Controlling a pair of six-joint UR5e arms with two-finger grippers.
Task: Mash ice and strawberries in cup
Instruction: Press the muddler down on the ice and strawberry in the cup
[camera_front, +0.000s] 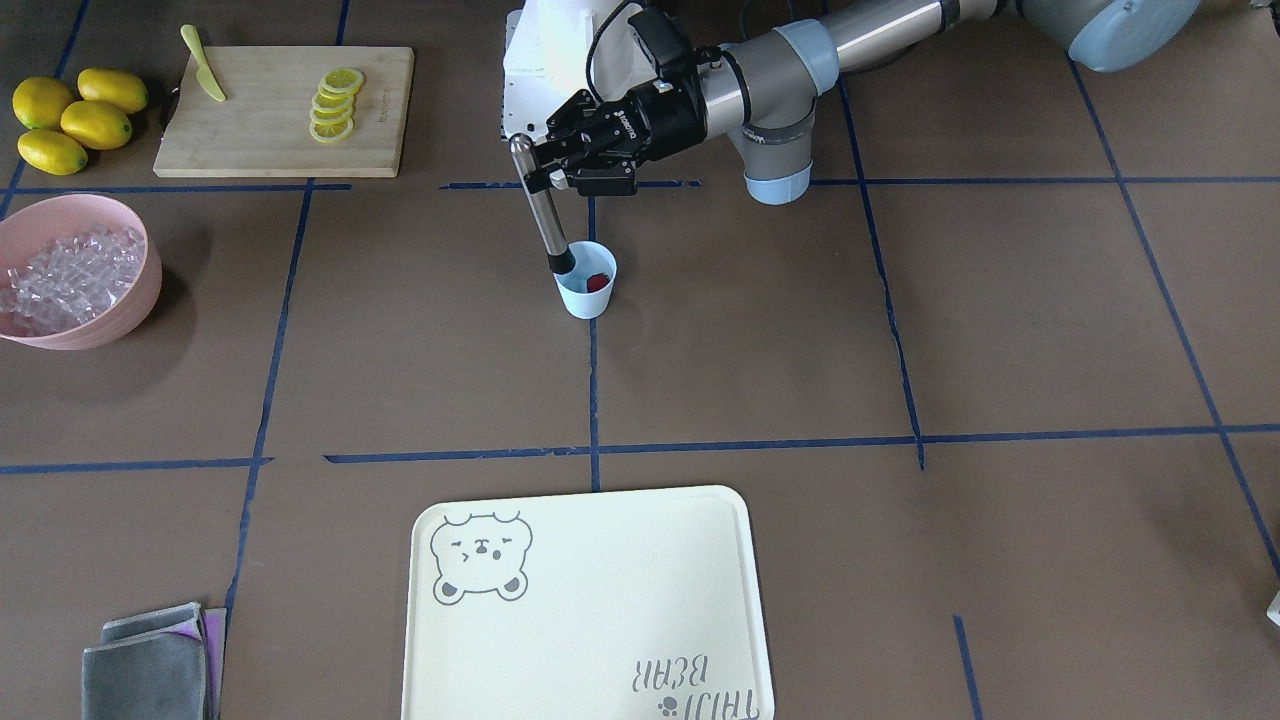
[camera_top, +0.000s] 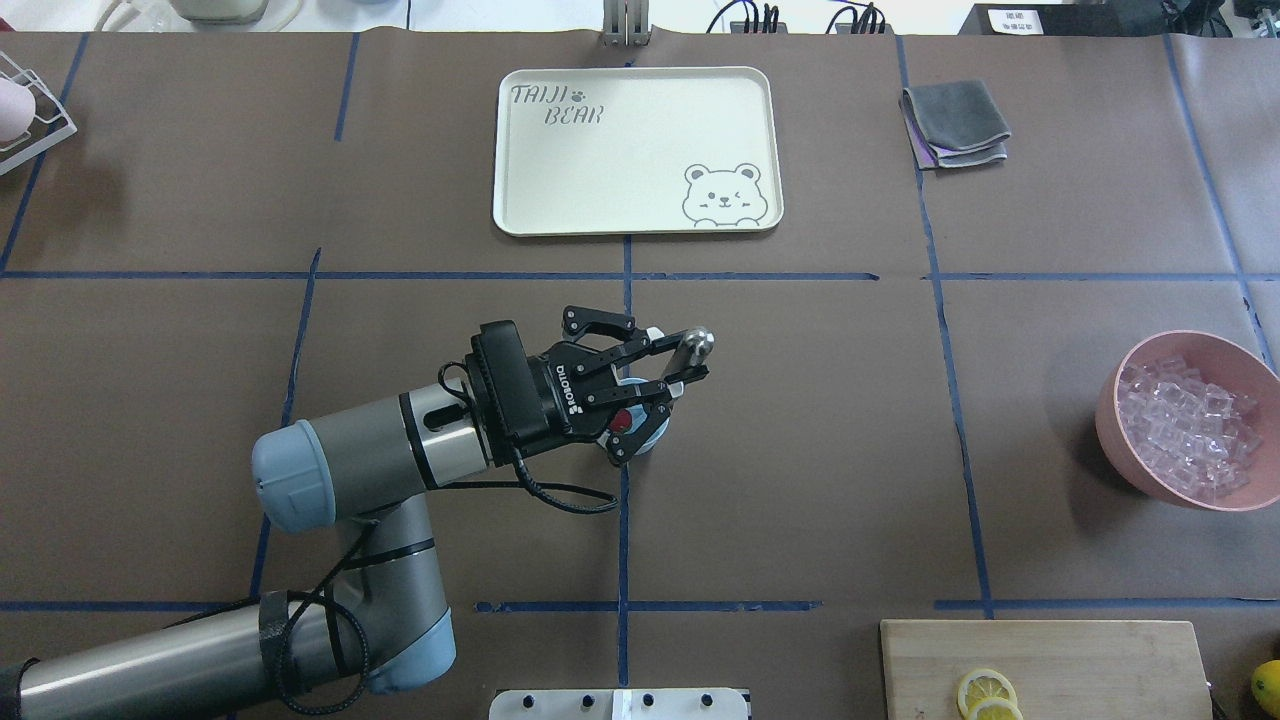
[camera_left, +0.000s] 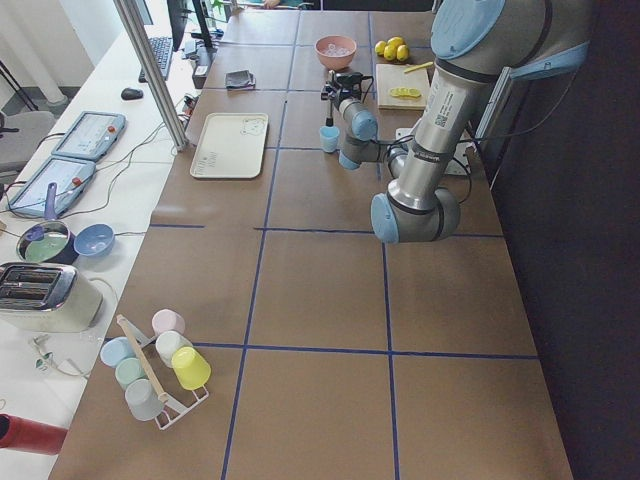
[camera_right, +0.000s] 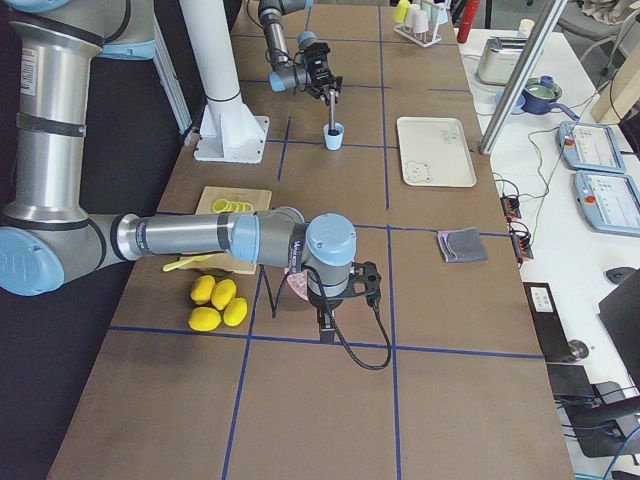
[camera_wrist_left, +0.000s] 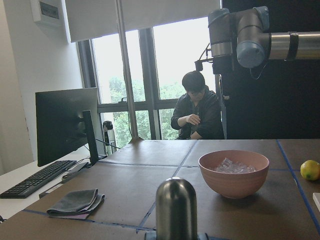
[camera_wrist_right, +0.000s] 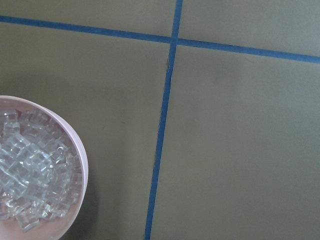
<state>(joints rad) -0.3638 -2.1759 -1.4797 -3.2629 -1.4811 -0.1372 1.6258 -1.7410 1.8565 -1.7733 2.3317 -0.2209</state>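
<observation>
The light blue cup (camera_front: 582, 300) stands mid-table with one red strawberry (camera_front: 597, 283) inside; I see no ice in it. My left gripper (camera_front: 528, 168) is shut on the top of a steel muddler (camera_front: 545, 215), which leans down with its dark tip just above the cup's rim. From overhead the left gripper (camera_top: 682, 366) covers most of the cup (camera_top: 646, 443), and the strawberry (camera_top: 622, 420) shows between the fingers. The ice (camera_front: 70, 278) fills a pink bowl (camera_front: 135, 300). My right gripper (camera_right: 345, 292) hangs by that bowl (camera_wrist_right: 80, 165); it is open.
A cutting board (camera_front: 260, 135) with lemon slices (camera_front: 335, 105) and a yellow knife (camera_front: 203, 65) lies behind the bowl, whole lemons (camera_front: 75, 115) beside it. A cream tray (camera_front: 590, 620) and folded grey cloths (camera_front: 150, 665) lie at the operators' edge. A person (camera_wrist_left: 196, 112) sits beyond the table.
</observation>
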